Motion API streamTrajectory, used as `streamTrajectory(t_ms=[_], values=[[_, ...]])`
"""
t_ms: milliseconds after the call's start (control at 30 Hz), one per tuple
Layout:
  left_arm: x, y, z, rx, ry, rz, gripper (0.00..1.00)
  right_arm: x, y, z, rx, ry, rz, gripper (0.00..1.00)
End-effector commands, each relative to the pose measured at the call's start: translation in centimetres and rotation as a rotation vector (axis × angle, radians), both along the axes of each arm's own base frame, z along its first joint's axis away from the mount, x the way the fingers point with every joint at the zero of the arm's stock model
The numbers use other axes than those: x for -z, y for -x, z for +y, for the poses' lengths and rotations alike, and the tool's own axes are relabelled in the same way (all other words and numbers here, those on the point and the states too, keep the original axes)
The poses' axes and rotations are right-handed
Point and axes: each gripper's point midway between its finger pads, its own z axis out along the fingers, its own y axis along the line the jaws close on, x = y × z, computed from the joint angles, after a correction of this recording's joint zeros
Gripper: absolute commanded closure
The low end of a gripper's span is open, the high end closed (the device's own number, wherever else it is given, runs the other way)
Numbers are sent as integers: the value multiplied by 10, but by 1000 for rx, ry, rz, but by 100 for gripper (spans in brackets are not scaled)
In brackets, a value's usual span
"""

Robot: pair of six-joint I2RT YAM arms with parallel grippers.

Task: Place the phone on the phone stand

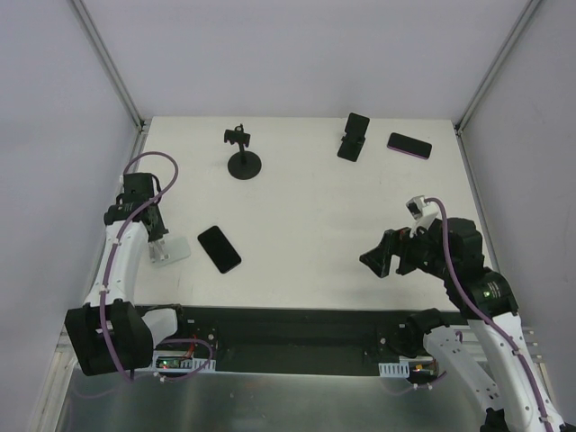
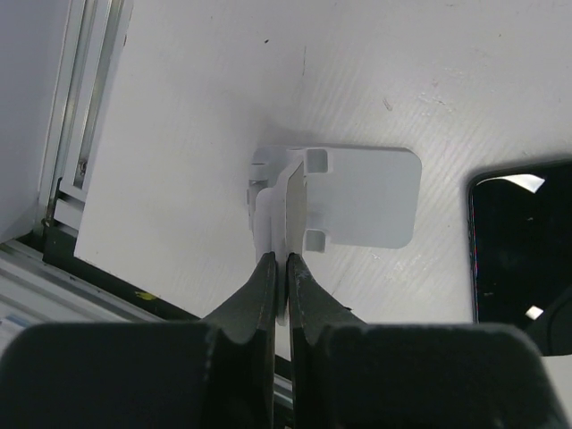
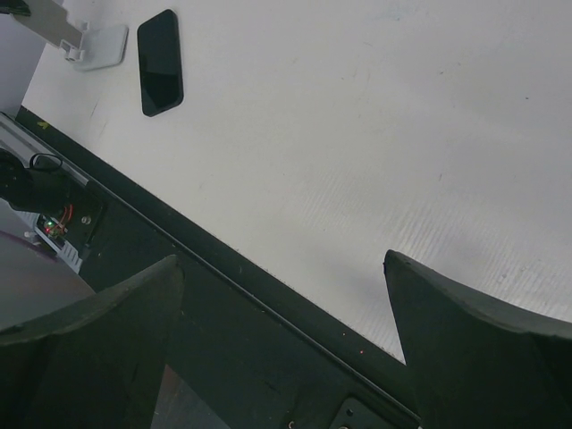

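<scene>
Closest to the left wrist camera, the left gripper (image 2: pixel 282 264) is seen with its jaws pressed together on the thin upright back plate of the white stand (image 2: pixel 371 201). The plate is viewed edge-on between the fingertips, so the grip is judged from the way the plate runs into the gap. The stand's flat base is spread on the table (image 1: pixel 306 207) toward 3 o'clock from the jaws, and nothing is carried on its two small lips.

The phone (image 1: pixel 220 248) is found flat on the table, screen up, just beside the stand at its 3 o'clock in the top view, apart from it and not touched by either arm. Its long axis is laid from about 11 to 5 o'clock.

The right gripper (image 3: pixel 281 261) is held above the near right part of the table with its jaws spread wide and nothing between them. From it the phone lies at about 9 o'clock, well apart. The left arm is the nearer one, but it is occupied with the stand, so the pickup is judged to fall to the right arm, with a long reach across.

At the far side, a black stand with a round base (image 1: pixel 243 162) is seen at 12 o'clock, unloaded. A folding black stand (image 1: pixel 353 137) is also unloaded, with a second phone (image 1: pixel 409 145) lying at its 3 o'clock.
</scene>
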Motion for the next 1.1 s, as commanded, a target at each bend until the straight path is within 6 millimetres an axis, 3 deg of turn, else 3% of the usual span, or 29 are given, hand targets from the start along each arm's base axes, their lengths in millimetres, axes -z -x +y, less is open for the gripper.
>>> streamTrajectory(t_ms=[0, 33, 133, 200, 300, 333, 400, 433, 467, 567, 600, 667, 700, 800, 867, 1067], values=[[11, -15, -19, 5, 125, -14, 100, -7, -3, 6, -18, -42, -34, 4], [7, -12, -14, -21, 103, -12, 100, -2, -2, 8, -26, -46, -24, 4], [-36, -9, 5, -124, 5, -144, 100, 1, -7, 10, -23, -56, -14, 4], [-83, -14, 0, -114, 19, -316, 100, 3, -10, 14, -28, -65, -7, 4], [-134, -27, -43, 42, 199, -517, 100, 1, -17, 25, -36, -127, 17, 4], [-146, -31, -80, 193, 354, -554, 100, -1, -17, 30, -50, -150, 24, 4], [-165, -38, -118, 363, 474, -605, 100, -5, -22, 45, -89, -211, 38, 4], [-169, -36, -139, 448, 522, -600, 100, -12, -26, 52, -110, -236, 12, 4], [-167, -29, -174, 576, 550, -565, 100, -8, -25, 61, -137, -241, 43, 4], [-160, -21, -216, 738, 513, -508, 100, -3, -24, 87, -203, -263, 99, 4], [-159, -11, -241, 831, 522, -490, 100, -2, -22, 94, -227, -273, 122, 1], [-148, -10, -258, 867, 474, -461, 100, 7, -22, 111, -260, -290, 184, 7], [-147, 1, -280, 952, 474, -452, 100, 12, -20, 116, -276, -300, 208, 13], [-135, 11, -312, 1064, 426, -407, 100, 33, -19, 127, -308, -331, 285, 25], [-129, 12, -326, 1104, 402, -384, 100, 44, -20, 130, -308, -339, 304, 27], [-126, 16, -350, 1159, 431, -367, 100, 74, -11, 132, -316, -334, 360, 30]])
